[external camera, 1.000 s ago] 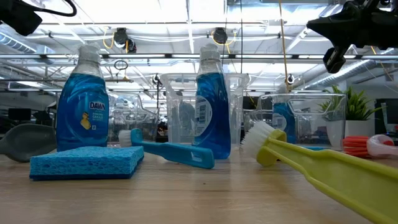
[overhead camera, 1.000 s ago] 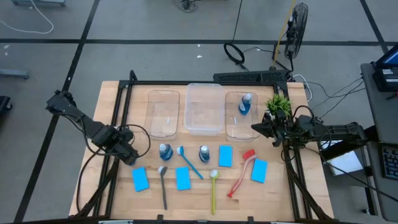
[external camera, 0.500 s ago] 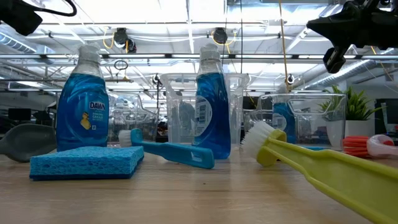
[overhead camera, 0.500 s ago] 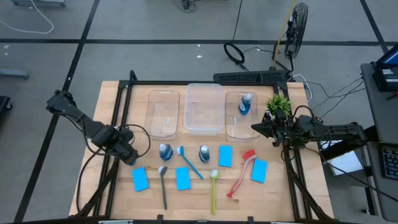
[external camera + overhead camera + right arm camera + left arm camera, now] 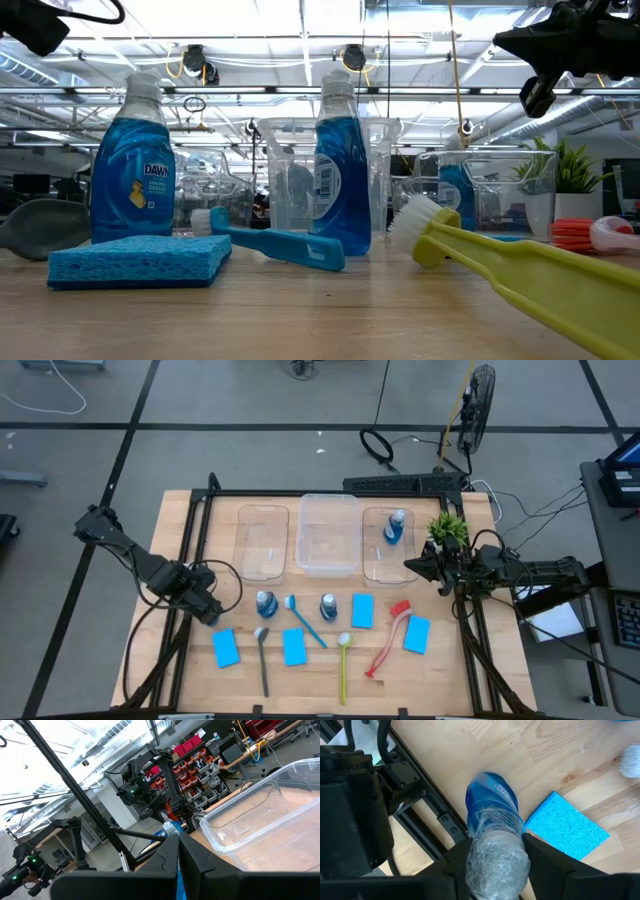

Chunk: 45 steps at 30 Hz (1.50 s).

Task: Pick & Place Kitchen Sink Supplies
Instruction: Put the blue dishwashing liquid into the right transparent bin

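Note:
A small blue bottle (image 5: pixel 492 810) with a pale cap stands by the black rail at the table's left, and my left gripper (image 5: pixel 497 865) comes down over it, shut on it; from above the gripper (image 5: pixel 207 606) hides it. Two more bottles (image 5: pixel 265 603) (image 5: pixel 328 606) stand mid-table, and a third (image 5: pixel 394 528) stands in the right tub (image 5: pixel 378 565). Blue sponges (image 5: pixel 226 648) (image 5: pixel 294 647) (image 5: pixel 362 611) and the long-handled brushes (image 5: pixel 305 622) (image 5: pixel 342 665) (image 5: pixel 385 645) lie flat on the wood. My right gripper (image 5: pixel 410 567) hangs shut and level over the right tub, holding nothing. My left gripper pinches the bottle at its pale cap (image 5: pixel 497 847), one finger (image 5: pixel 452 867) on each side. The fingers come from above, pointing down. The bottle stays upright below them, and its base (image 5: pixel 487 787) seems to rest on the wood beside the rail.
Two more clear tubs (image 5: pixel 262 542) (image 5: pixel 328 535) sit at the back, and a green potted plant (image 5: pixel 447 527) stands at the back right. A black frame rail (image 5: pixel 190 560) runs along the table's left side, close to my left gripper. A dark brush (image 5: pixel 262 660) lies near the front.

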{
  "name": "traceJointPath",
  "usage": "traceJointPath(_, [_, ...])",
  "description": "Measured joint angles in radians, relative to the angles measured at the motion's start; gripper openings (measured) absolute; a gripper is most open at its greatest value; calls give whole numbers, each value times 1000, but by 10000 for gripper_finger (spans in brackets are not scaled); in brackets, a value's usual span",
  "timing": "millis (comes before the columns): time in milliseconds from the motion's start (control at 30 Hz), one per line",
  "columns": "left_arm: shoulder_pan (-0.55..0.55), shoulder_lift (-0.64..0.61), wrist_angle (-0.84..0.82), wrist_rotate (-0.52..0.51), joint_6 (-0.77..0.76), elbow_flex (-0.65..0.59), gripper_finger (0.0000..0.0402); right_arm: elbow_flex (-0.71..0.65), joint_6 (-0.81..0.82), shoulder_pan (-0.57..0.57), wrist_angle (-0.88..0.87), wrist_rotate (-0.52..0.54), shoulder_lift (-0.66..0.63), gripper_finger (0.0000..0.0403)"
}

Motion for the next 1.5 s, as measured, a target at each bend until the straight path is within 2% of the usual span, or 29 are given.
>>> traceJointPath(100, [0, 0, 0, -2, 7, 0, 140, 0, 0, 0, 0, 0, 0, 0])
traceJointPath(633, [0, 0, -2, 10, 78, 23, 140, 0, 0, 0, 0, 0, 0, 0])
traceJointPath(1200, [0, -1, 2, -11, 210, 317, 140, 0, 0, 0, 0, 0, 0, 0])
traceJointPath(1500, [0, 1, 56, -10, 228, 392, 140, 0, 0, 0, 0, 0, 0, 0])
